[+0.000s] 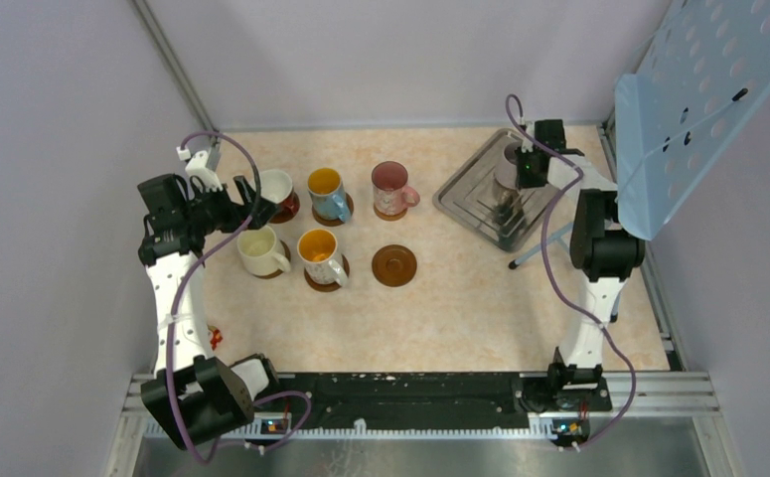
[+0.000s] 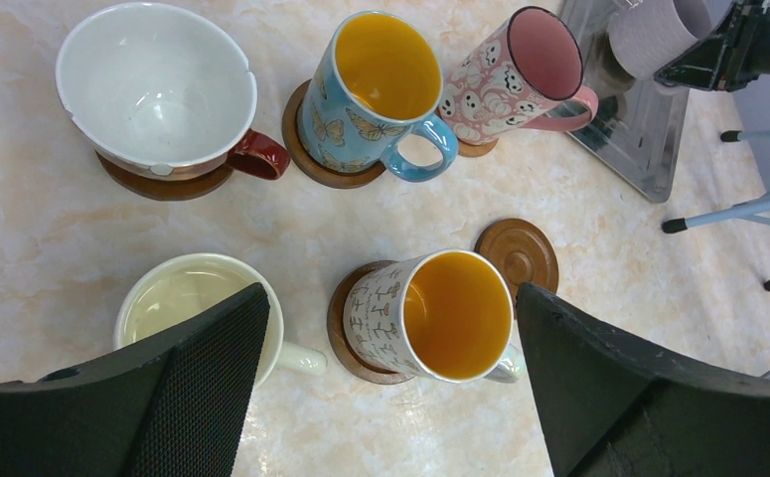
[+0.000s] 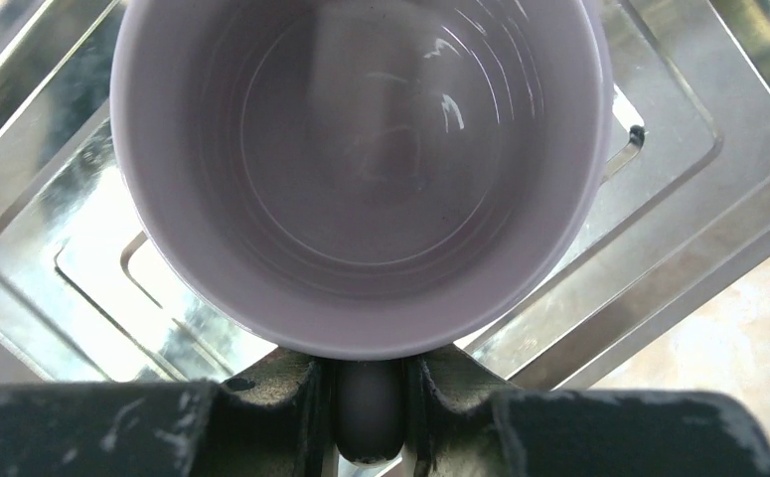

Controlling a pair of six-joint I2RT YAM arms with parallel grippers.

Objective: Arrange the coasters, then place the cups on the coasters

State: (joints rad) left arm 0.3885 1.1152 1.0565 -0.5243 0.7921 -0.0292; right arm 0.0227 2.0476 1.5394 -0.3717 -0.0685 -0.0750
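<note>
We are seeing the right gripper (image 3: 371, 402) pinching the handle of the lilac-grey mug (image 3: 361, 169), whose empty bowl is sitting just ahead of the fingers, over the silver tray (image 3: 698, 199). We cannot tell whether its base is touching the tray. The left gripper (image 2: 390, 298) is hanging wide open above five mugs (image 2: 371, 84) standing on coasters (image 2: 167, 184). One bare coaster (image 2: 517, 253) is lying beside the white-and-orange mug (image 2: 440, 313).
</note>
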